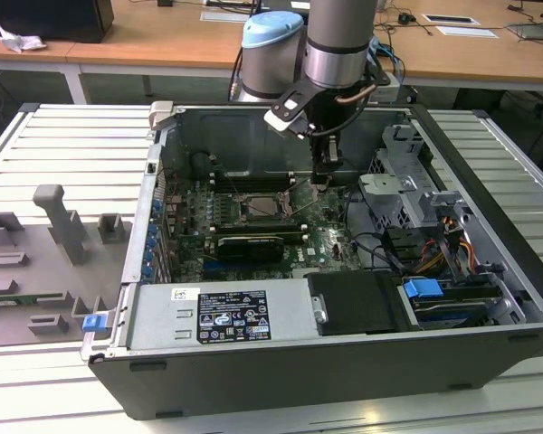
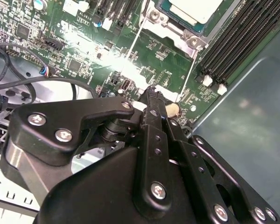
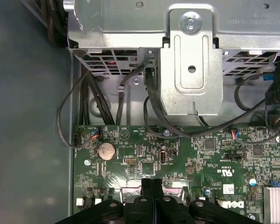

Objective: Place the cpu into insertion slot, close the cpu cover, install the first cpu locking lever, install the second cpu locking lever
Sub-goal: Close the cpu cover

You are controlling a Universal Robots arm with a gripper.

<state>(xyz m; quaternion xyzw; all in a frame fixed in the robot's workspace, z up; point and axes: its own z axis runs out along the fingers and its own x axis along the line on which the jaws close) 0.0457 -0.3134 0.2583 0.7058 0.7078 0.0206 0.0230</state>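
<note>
— Where are we?
— Our black gripper (image 3: pixel 151 183) has its fingers pressed together, tips just above the green motherboard (image 3: pixel 200 158).
— And the chip?
— Beyond, the pale silver square cpu (image 2: pixel 196 8) sits mid-board, framed by the shiny silver cpu cover (image 2: pixel 175 29).

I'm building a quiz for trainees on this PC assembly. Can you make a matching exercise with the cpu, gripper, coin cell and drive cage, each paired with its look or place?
Things:
1. cpu
2. gripper
3. coin cell
4. drive cage

Descriptions:
A. round, silver, on the green board
B. black, fingers together
C. grey sheet metal, cables running past it
D. square, pale silver top

Pairs: 1-D, 2-B, 3-A, 4-C
</note>
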